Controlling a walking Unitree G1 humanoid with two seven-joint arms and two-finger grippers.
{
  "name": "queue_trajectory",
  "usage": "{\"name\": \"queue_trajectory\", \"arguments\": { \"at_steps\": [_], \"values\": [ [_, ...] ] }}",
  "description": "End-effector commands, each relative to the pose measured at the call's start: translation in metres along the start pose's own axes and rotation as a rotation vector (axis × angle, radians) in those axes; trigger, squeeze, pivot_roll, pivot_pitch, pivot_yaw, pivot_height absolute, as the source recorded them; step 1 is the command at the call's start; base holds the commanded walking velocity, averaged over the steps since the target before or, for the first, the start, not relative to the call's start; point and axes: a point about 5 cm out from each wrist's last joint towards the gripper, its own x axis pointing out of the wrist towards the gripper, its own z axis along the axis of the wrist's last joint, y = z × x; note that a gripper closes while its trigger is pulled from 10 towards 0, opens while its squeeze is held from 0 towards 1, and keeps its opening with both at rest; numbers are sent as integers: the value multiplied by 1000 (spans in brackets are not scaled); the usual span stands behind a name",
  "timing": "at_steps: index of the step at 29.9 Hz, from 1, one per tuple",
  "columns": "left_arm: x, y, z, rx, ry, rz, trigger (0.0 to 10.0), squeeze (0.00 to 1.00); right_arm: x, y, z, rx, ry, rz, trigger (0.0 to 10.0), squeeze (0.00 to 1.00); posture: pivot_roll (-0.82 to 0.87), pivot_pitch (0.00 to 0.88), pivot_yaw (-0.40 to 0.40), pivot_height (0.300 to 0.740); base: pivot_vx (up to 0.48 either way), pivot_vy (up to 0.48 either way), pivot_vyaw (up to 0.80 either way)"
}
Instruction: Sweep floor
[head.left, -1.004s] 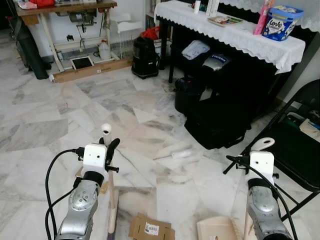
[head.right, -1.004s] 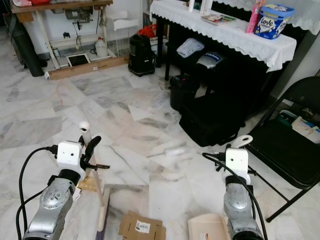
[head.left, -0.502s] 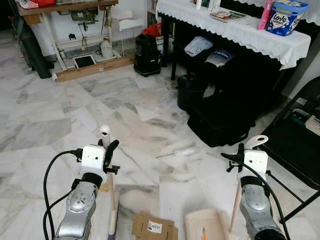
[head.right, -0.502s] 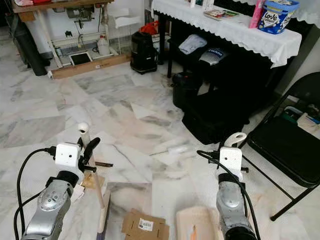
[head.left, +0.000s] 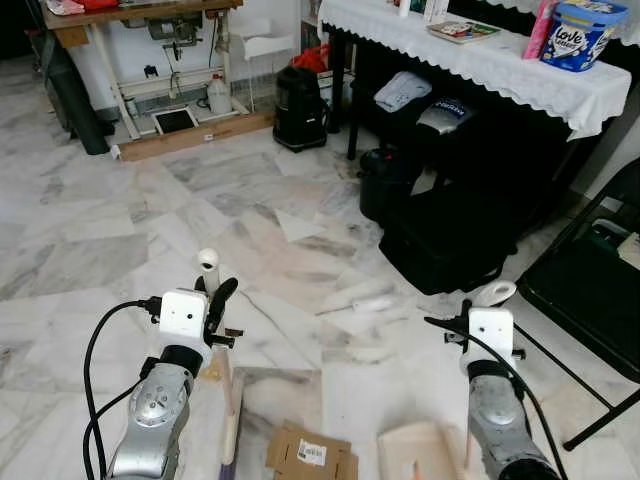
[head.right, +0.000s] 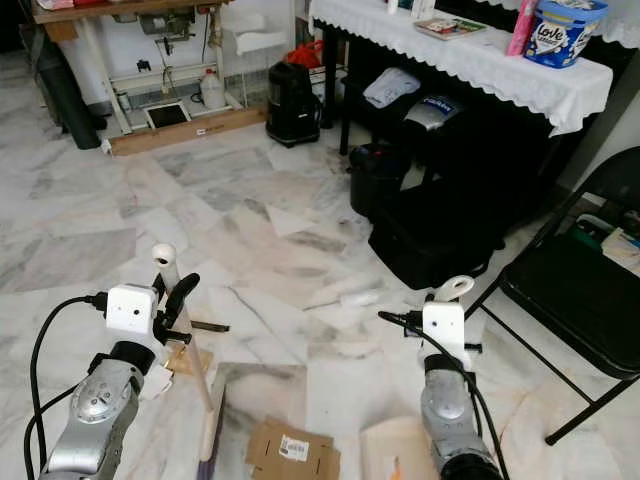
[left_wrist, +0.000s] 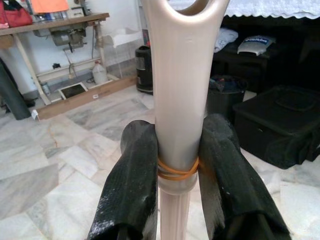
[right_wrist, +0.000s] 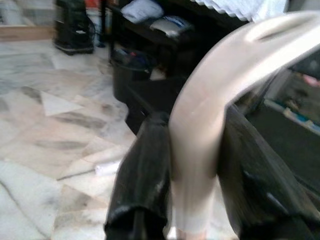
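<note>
The broom (head.left: 229, 400) stands upright on the marble floor (head.left: 120, 220), its handle clamped in the left end effector (left_wrist: 178, 165); the right end effector (right_wrist: 192, 165) grips the dustpan (head.left: 425, 455) handle. Judging by the cardboard scrap (head.left: 310, 455) lying between them, a good sweep keeps the bristles low, pushing toward a steady dustpan.

Glossy veined marble floor (head.left: 120, 230), smooth beige plastic broom handle (left_wrist: 179, 100), matt brown cardboard piece (head.left: 308, 455) at lower centre, white lace cloth (head.left: 480, 60) upper right.

Head stereo pair looks forward and down; wrist cameras sit close, sharing the marble floor (head.left: 120, 230).
</note>
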Motion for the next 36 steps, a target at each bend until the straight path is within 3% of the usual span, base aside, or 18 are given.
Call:
{"name": "queue_trajectory", "arguments": {
  "at_steps": [1, 10, 12, 16, 19, 28, 36],
  "values": [
    [-1, 1, 7, 13, -21, -19, 10000, 0, 1, 2, 0, -6, 7, 5, 10000, 0, 92, 52, -9, 740, 0, 0, 0],
    [-2, -3, 6, -2, -3, -48, 10000, 0, 2, 1, -2, -24, 25, 14, 10000, 0, 94, 52, -12, 740, 0, 0, 0],
    [-2, -3, 6, -3, -6, -49, 10000, 0, 3, -1, 1, -17, 5, 2, 10000, 0, 91, 45, -11, 740, 0, 0, 0],
    [1, -1, 10, -1, -21, -41, 10000, 0, 11, -8, 24, 30, -137, -50, 10000, 0, 87, 39, -9, 740, 0, 0, 0],
    [2, -1, 10, 0, -25, -41, 10000, 0, 13, -9, 26, 30, -143, -53, 10000, 0, 88, 36, -9, 740, 0, 0, 0],
    [0, 2, 12, 13, -37, -35, 10000, 0, 13, -9, 14, 41, -52, -67, 10000, 0, 98, 40, -7, 740, 0, 0, 0],
    [-3, -1, 11, 5, -13, -73, 10000, 0, 5, -7, -12, 65, 142, -82, 10000, 0, 107, 62, 0, 740, 0, 0, 0]
  ]
}}
